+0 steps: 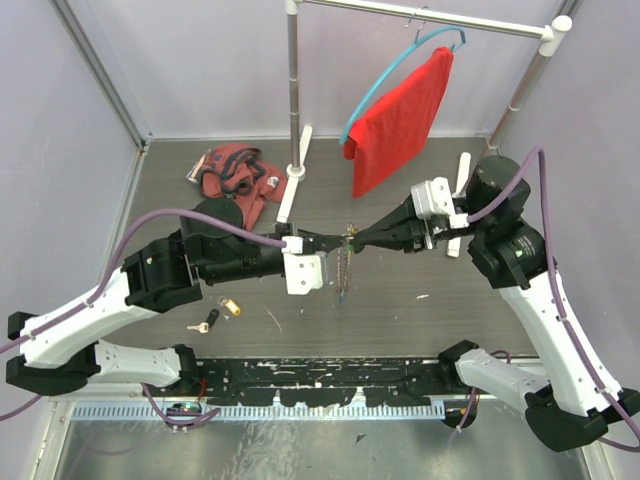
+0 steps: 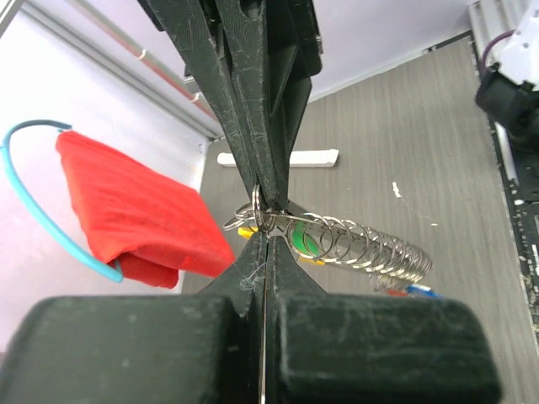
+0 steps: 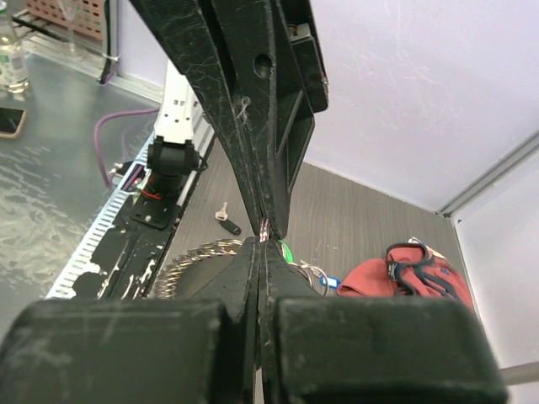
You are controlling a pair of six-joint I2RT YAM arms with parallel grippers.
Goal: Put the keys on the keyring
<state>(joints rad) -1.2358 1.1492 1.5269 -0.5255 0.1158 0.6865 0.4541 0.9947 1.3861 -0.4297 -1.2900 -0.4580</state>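
With the left claw [image 1: 337, 242] and right claw [image 1: 360, 240] both pinched shut on the keyring [image 2: 259, 217], they'd best hold it taut and twist gently to open a gap.

The keyring [image 2: 337, 238] is shiny bare metal wire. The table [image 2: 421, 126] is matt grey, perhaps wood-grain laminate. The red garment [image 2: 126, 202] is soft matt cloth.
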